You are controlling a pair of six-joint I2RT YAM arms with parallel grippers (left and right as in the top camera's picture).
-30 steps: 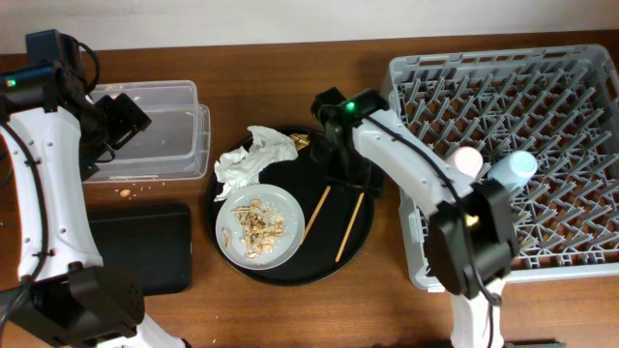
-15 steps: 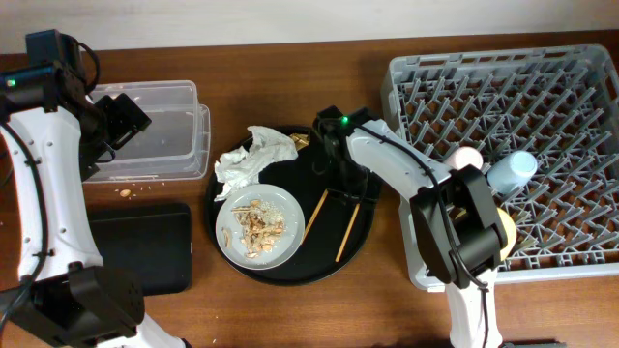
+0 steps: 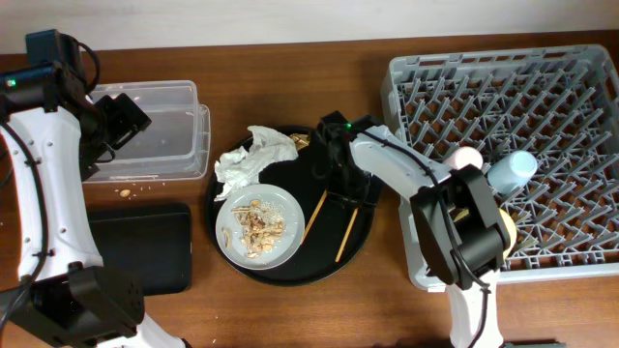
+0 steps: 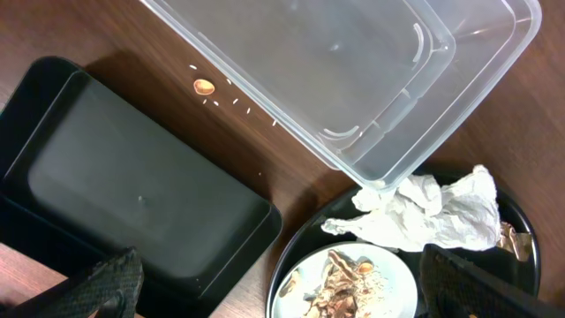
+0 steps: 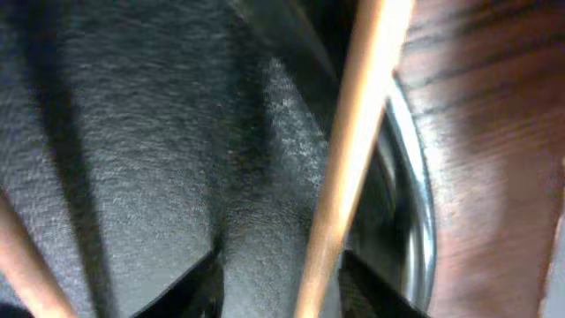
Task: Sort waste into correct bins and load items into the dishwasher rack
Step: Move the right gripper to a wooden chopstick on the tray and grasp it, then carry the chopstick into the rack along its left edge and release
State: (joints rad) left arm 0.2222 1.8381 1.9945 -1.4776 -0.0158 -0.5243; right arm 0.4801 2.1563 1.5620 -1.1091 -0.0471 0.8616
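The right hand [image 3: 350, 187] is low over the round black serving tray [image 3: 290, 269]. Its fingers are released and spread either side of one wooden chopstick [image 5: 344, 159], not gripping it. The second chopstick [image 3: 317, 215] lies just beside. The same tray carries a plate [image 3: 293, 215] of food scraps [image 3: 253, 224] and a crumpled napkin [image 3: 253, 157]. The left hand [image 3: 124, 118], also released, hovers above the clear tub [image 3: 164, 145] on the wooden surface [image 3: 290, 58].

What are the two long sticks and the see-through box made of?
The chopsticks look like wood: plain light brown, not shiny. The clear tub looks like plastic: see-through and glossy, with the table showing through.
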